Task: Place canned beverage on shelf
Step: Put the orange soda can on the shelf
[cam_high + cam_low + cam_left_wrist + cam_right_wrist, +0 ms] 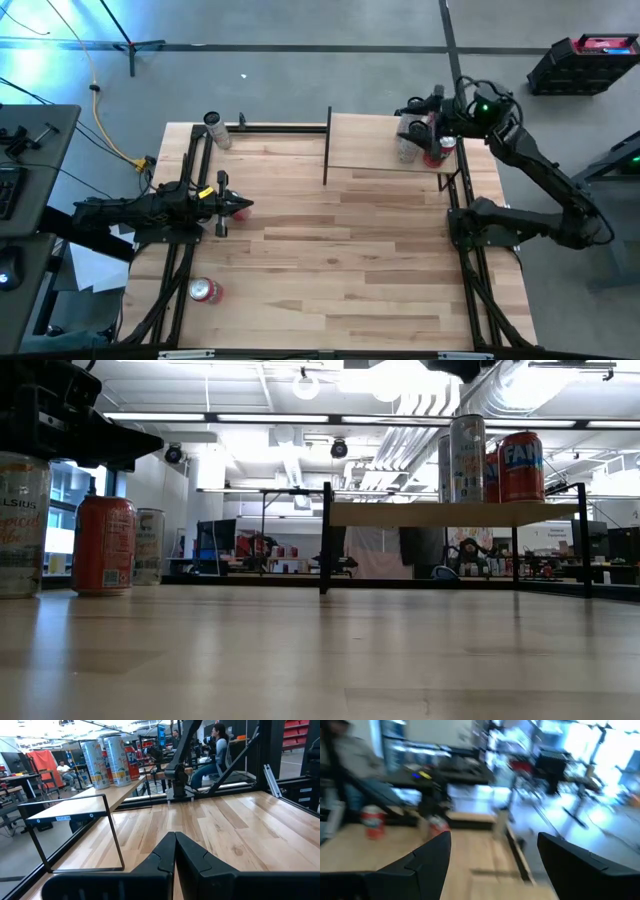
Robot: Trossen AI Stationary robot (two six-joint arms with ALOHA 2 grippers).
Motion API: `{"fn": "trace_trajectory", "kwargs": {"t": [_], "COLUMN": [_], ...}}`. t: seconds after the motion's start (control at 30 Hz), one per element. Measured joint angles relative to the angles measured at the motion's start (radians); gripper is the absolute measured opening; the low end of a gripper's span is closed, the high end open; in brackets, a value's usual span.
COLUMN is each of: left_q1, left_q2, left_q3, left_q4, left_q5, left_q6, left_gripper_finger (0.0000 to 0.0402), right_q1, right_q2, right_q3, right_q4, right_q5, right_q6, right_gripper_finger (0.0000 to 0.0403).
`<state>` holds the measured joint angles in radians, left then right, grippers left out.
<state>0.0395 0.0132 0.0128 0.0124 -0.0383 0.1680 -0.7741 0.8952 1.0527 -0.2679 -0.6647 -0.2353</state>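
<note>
The shelf point(385, 145) is a pale board on thin black uprights at the table's far right; it also shows in the low view point(450, 513). Two pale cans point(106, 761) and two red cans point(520, 465) stand upright on it. My right gripper point(413, 104) hovers open above the shelf, over the cans; nothing shows between its fingers point(492, 865). My left gripper point(240, 208) is shut and level over the table's left half, with nothing in it point(175, 845).
A red can point(205, 290) is on the tabletop near the front left, and a pale can point(217, 130) at the far left corner. Black frame rails point(190, 180) run along both sides. Bare planks fill the middle. People sit in the room beyond.
</note>
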Motion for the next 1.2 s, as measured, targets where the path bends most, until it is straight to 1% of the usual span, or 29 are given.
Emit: {"fn": "trace_trajectory", "kwargs": {"t": [0.2,0.3,0.37,0.5,0.67,0.77,0.93,1.03,1.1,1.2], "left_q1": [0.0,0.0,0.0,0.0,0.0,0.0,-0.002,-0.002,-0.002,-0.002], "left_q2": [0.0,0.0,0.0,0.0,0.0,0.0,0.0,0.004,0.014,0.082], "left_q3": [0.0,0.0,0.0,-0.001,-0.001,-0.001,-0.001,0.002,0.037,0.157], "left_q4": [0.0,0.0,0.0,0.01,0.089,0.173,0.253,0.331,0.313,0.194], "left_q5": [0.0,0.0,0.0,-0.002,0.0,-0.005,0.004,0.002,-0.033,-0.13], "left_q6": [0.0,0.0,0.0,0.006,-0.087,-0.098,-0.263,-0.271,-0.285,-0.317], "left_gripper_finger": [0.0003,0.0003,0.0003,0.0003,0.0003,0.0003,0.0003,0.0003,0.0003,0.0001], "right_q1": [0.218,0.31,0.362,0.44,0.492,0.508,0.509,0.511,0.517,0.532], "right_q2": [-0.002,-0.001,-0.001,0.0,0.0,0.002,0.01,0.018,0.023,0.026], "right_q3": [0.0,0.0,0.0,0.0,0.0,0.0,0.0,0.0,0.0,0.0], "right_q4": [0.056,0.055,0.055,0.048,0.021,0.025,0.027,0.025,0.014,0.013], "right_q5": [0.02,0.06,0.084,0.086,0.087,0.086,0.088,0.128,0.167,0.202], "right_q6": [-0.001,-0.004,-0.004,-0.033,-0.065,-0.094,-0.109,-0.104,-0.106,-0.113], "right_gripper_finger": [0.0281,0.0281,0.0281,0.0281,0.0281,0.0281,0.0281,0.0281,0.0281,0.0281]}}
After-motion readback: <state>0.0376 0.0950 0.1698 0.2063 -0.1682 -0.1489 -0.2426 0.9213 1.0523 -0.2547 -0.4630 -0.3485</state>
